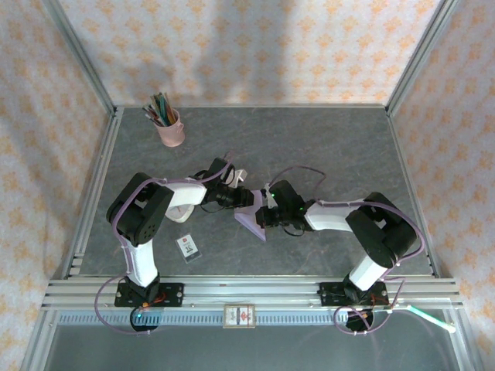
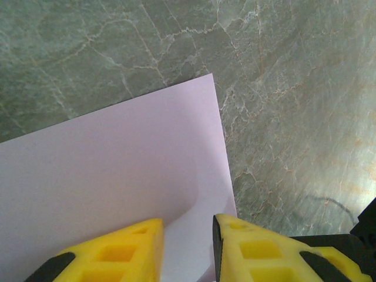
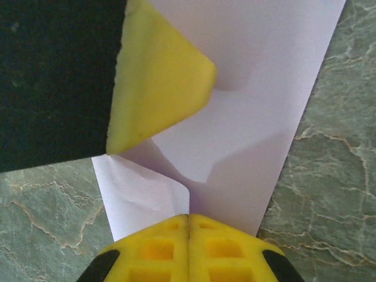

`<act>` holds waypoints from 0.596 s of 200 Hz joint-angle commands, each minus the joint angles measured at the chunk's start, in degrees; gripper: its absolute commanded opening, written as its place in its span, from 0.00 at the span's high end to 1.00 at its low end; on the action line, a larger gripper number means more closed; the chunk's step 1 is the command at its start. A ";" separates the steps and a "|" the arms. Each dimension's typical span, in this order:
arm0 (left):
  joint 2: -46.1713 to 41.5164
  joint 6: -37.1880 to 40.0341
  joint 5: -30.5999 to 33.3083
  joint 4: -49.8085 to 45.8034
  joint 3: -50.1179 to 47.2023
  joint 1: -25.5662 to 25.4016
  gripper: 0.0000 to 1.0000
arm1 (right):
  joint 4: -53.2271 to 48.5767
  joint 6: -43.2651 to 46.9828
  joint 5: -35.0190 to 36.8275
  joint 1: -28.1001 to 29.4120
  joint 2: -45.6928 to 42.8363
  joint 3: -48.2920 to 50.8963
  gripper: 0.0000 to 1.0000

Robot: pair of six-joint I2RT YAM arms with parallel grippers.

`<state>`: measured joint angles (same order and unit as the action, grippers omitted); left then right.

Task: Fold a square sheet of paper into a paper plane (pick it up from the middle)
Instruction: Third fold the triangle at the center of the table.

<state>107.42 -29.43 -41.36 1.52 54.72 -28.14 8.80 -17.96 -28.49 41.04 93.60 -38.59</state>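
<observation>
The lavender square sheet of paper (image 1: 252, 217) lies on the grey table between the two arms, partly folded, with a point toward the near edge. It is a folded sheet, not a slim dart. My right gripper (image 3: 189, 216) is shut on a raised fold of the sheet (image 3: 258, 117), and a creased flap (image 3: 141, 191) curls up to its tips. My left gripper (image 2: 188, 247) is open just above the sheet (image 2: 117, 170), near one edge. One of the left gripper's yellow fingers (image 3: 158, 76) hangs over the paper in the right wrist view.
A pink cup of pens (image 1: 169, 128) stands at the back left. A small white card with dark print (image 1: 188, 246) lies near the left arm's base. Aluminium rails (image 1: 247, 292) border the table's near edge and sides.
</observation>
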 commanded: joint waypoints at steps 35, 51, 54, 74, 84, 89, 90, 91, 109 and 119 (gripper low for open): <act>4.63 1.83 2.69 -4.08 -0.95 -1.25 0.70 | -1.49 1.68 1.51 -0.34 0.95 -2.24 0.99; 4.59 1.84 2.69 -4.08 -0.97 -1.38 0.69 | -1.59 1.76 1.49 -0.42 1.40 -2.20 0.99; 4.62 1.83 2.69 -4.11 -1.07 -1.36 0.69 | -1.52 1.66 1.40 -0.36 1.47 -2.13 0.99; 4.61 1.83 2.69 -4.15 -1.09 -1.34 0.69 | -1.07 1.34 1.33 -0.34 1.67 -1.52 0.99; 4.60 1.83 2.69 -4.16 -1.11 -1.34 0.70 | -0.90 1.24 1.48 -0.34 1.42 -1.06 0.99; 4.63 1.85 2.69 -4.16 -1.11 -1.32 0.70 | -0.82 1.13 1.60 -0.34 1.26 -0.89 0.99; 4.64 1.89 2.69 -4.16 -1.11 -1.31 0.70 | -0.85 1.15 1.64 -0.34 1.20 -0.84 0.99; 4.64 1.86 2.69 -4.16 -1.11 -1.31 0.70 | -0.87 1.16 1.66 -0.34 1.17 -0.81 0.99; 4.60 1.83 2.78 -4.24 -0.99 -1.33 0.70 | -1.04 1.17 2.00 -0.34 0.71 -0.52 1.00; 4.58 1.84 2.78 -4.24 -1.00 -1.31 0.70 | -1.08 1.08 2.03 -0.34 0.49 -0.35 0.99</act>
<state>107.87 -28.88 -41.56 1.56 55.27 -28.40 8.19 -17.30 -28.29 41.04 94.74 -39.51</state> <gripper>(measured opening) 0.304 0.043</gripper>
